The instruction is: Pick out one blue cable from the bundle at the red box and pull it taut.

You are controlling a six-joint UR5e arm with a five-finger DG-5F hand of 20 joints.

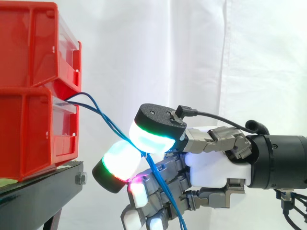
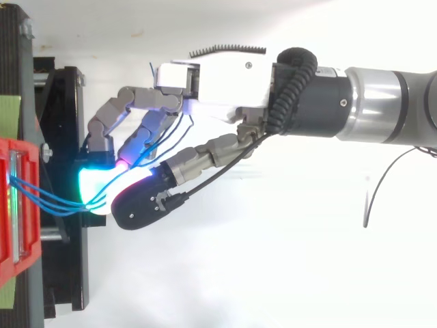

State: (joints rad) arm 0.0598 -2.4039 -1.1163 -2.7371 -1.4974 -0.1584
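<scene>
We judge the grasp step to be made and the pull not yet finished. The hand [image 1: 211, 163] reaches in towards the red bins [image 1: 29, 129], which are stacked on the black stand [image 1: 38, 191]. It is closed in a pinch: two glowing pads [image 1: 151, 134] press together on the blue cables [image 1: 104, 116], and the other fingers curl loosely below.

The cables come out from between the upper and lower bin, slope down to the pinch just off the front edge of the stand, then trail on through the fingers and out below the hand. From above we count several blue strands [image 2: 58, 203] fanning from the bin into the pads, so the hold seems to take in more than one. We cannot tell whether a single cable has been separated out.

The strands between bin and pads run fairly straight but bow a little near the bin and curve gently in the top view — so there is some slack.

The next move, as we see it, calls for a firm pinch and a steady draw away from the bins along the line of the cables. If only one strand is wanted, the extra ones need shedding first — otherwise the whole bundle tightens together.
</scene>
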